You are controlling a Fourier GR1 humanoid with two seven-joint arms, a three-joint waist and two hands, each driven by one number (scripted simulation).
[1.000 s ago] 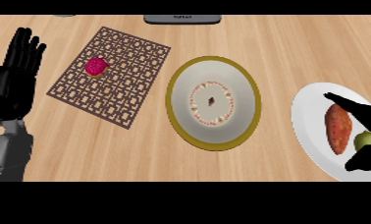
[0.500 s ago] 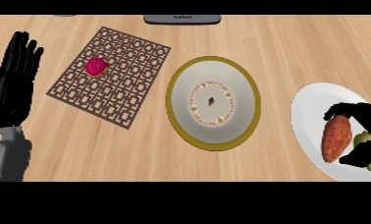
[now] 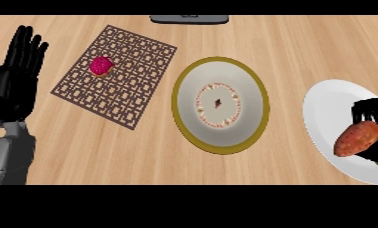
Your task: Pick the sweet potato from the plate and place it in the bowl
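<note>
Though cropped by the view's right edge, shows as dark fingers only: right hand (image 3: 365, 111), curled round the sweet potato (image 3: 356, 139), black above its upper side and again under its lower right end. Orange-brown, slanted, over the white plate (image 3: 325, 117); touching the plate or just off it, cannot tell. Left of the plate and apart from it, a gold-rimmed bowl (image 3: 251, 89), pale inside, with a ring of small marks at the bottom. Further left, a brown lattice mat (image 3: 140, 94) set askew on the wooden counter (image 3: 295, 47), bearing a small magenta lump (image 3: 101, 65) near its upper left. At the left edge, left hand (image 3: 18, 79) resting, fingers straight and pointing up, released. At the top edge, a dark flat object (image 3: 189, 18), partly cut off.
</note>
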